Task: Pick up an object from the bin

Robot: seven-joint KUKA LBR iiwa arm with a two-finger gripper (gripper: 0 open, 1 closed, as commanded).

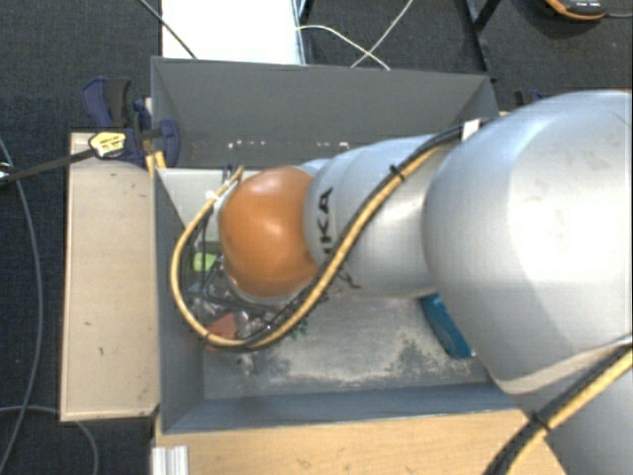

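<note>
My gripper [211,295] is low in the left part of the bin, its dark body showing just under the arm's orange cover. A green thing [206,261] lies against the left wall right beside it. A reddish-brown thing [226,326] sits on the floor just below it, partly hidden by the cable loop. What lies directly under the gripper is hidden.
A blue flat object [446,327] lies on the bin floor at the right, half under the arm. A small grey bit [244,362] rests near the front wall. The thick arm covers the middle and right of the bin, and its yellow cable loops close to the left wall.
</note>
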